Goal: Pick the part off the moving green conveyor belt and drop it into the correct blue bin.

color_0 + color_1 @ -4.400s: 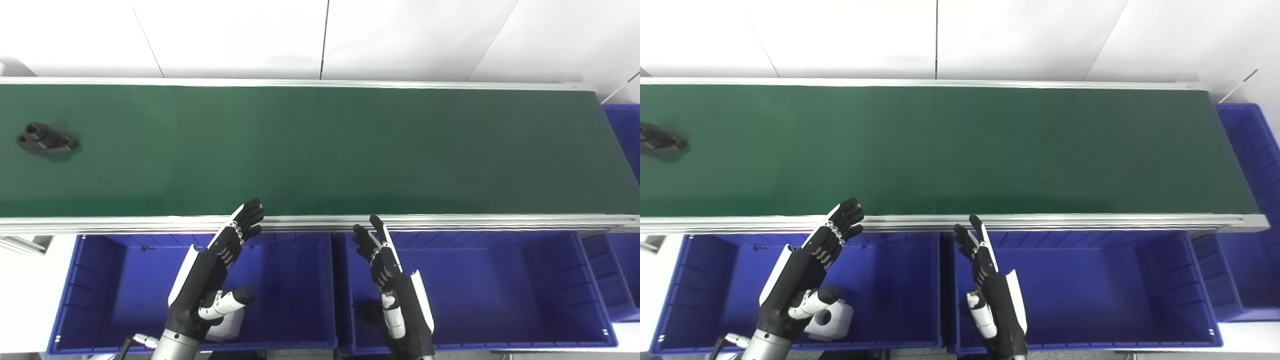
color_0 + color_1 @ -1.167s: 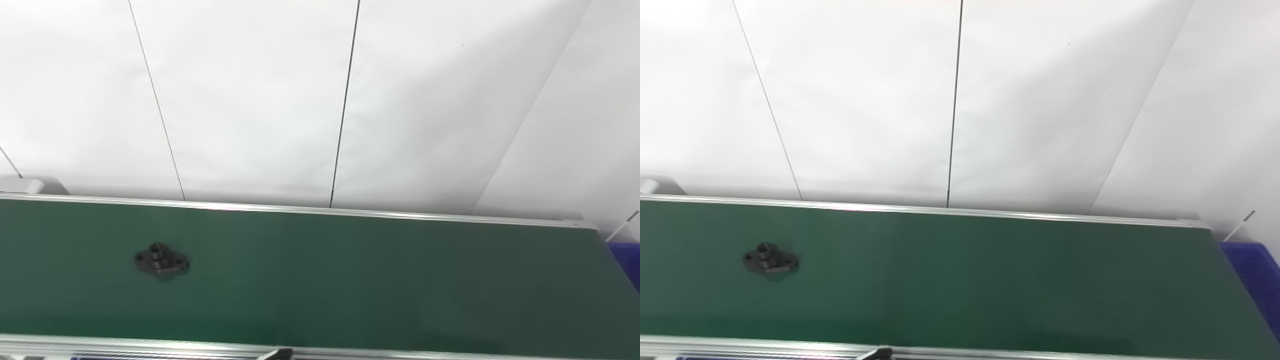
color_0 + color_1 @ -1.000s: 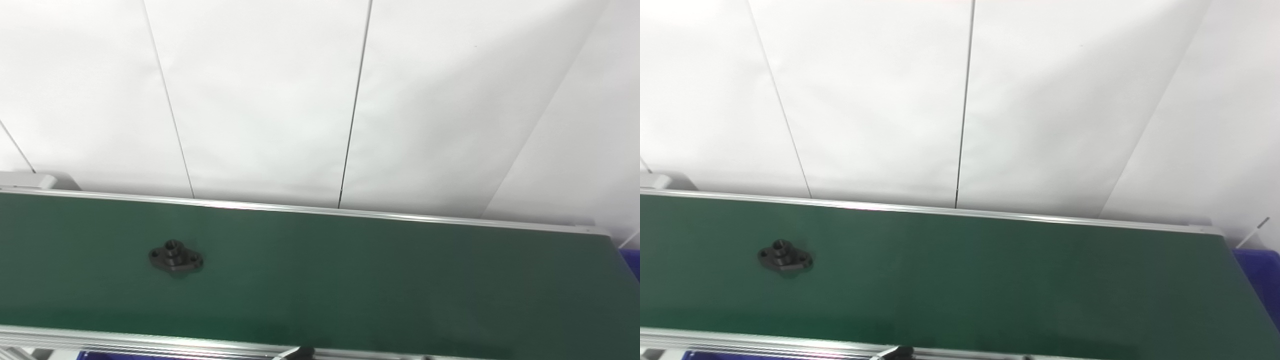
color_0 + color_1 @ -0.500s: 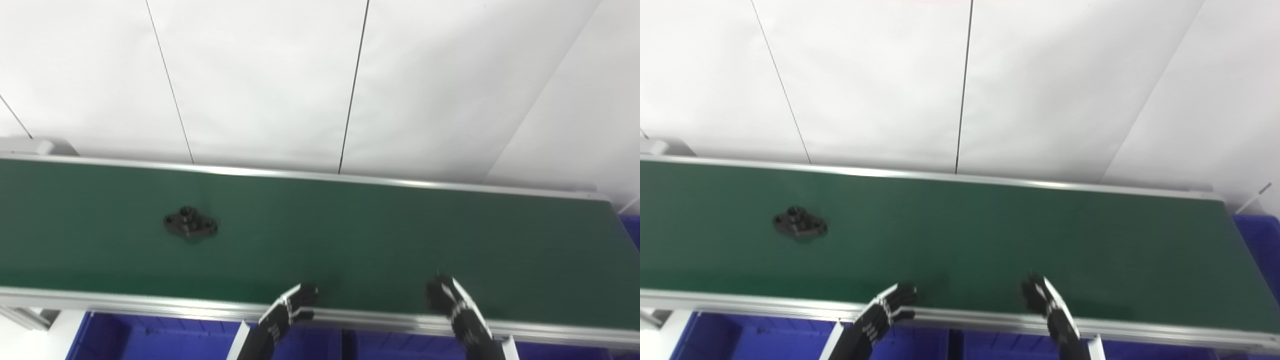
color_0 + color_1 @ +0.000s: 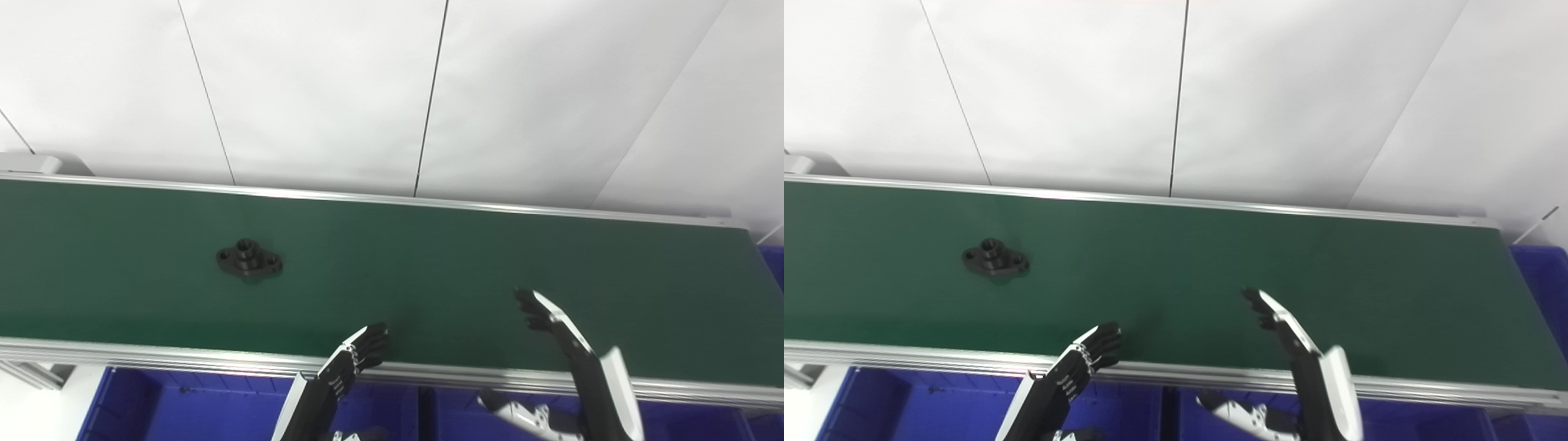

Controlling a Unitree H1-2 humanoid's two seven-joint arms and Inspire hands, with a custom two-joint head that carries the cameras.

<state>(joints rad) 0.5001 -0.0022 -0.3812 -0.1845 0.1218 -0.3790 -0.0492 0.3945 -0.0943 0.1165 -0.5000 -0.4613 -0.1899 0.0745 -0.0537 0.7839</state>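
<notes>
While the part (image 5: 248, 262) lies lengthwise along the belt (image 5: 429, 257), up-left of the nearer left robot hand (image 5: 355, 361), both robot hands are seen open and empty.

1. The green conveyor belt (image 5: 429, 275) is running off the left edge in both views, so its left end is not showing.
2. The blue bins (image 5: 184, 410) are showing only as strips along the bottom edge; their floors and contents are lying out of frame.
3. The left hand (image 5: 343, 373) is being cut off near the bottom edge, its thumb barely showing.
4. The right hand (image 5: 563, 343) is appearing edge-on, its wrist running out of frame.
5. The black part (image 5: 248, 261) is sitting small, but clear enough for its holes to be seen.
6. Another blue bin (image 5: 1546, 288) is being clipped by the right edge.
</notes>
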